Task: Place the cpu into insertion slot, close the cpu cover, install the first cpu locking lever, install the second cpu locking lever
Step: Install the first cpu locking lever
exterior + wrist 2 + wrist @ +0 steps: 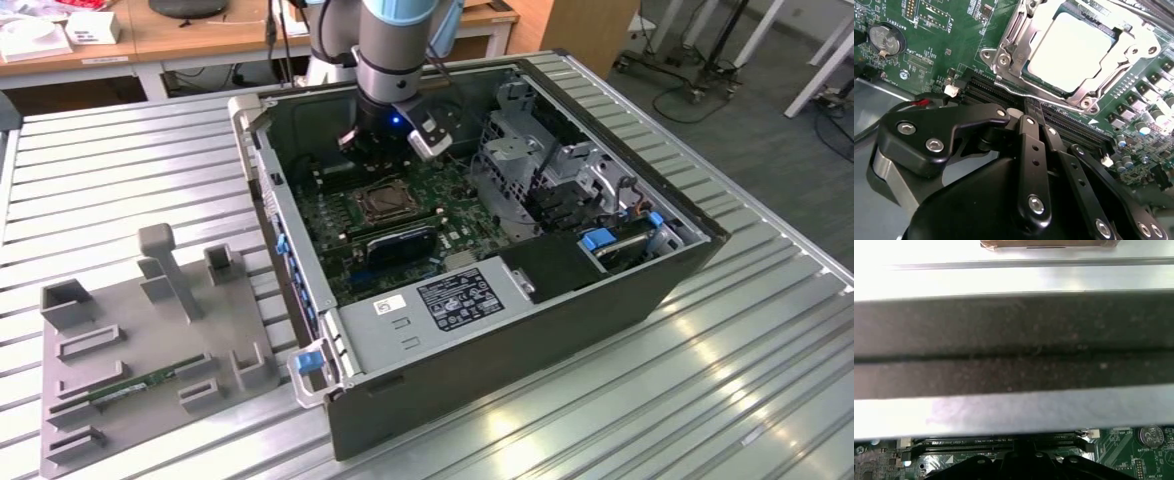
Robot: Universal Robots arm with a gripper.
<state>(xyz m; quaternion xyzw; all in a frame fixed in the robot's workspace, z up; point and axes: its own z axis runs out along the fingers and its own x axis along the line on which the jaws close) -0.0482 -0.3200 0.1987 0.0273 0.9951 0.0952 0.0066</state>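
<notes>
Your single arm's gripper (378, 155) hangs inside the open computer case (534, 330), near the insertion slot (384, 203). The second wrist view adds the detail. One cpu (1071, 50) sits in the socket, its pale face framed by the one cpu cover (1010, 47) lying over it. The two fingers (1030, 145) are pressed together on nothing above the black memory slots (1074, 127). One coin battery (885, 40) appears in both wrist views. The exterior view adds one green memory stick (134, 386) on the grey fixture tray (134, 320).
</notes>
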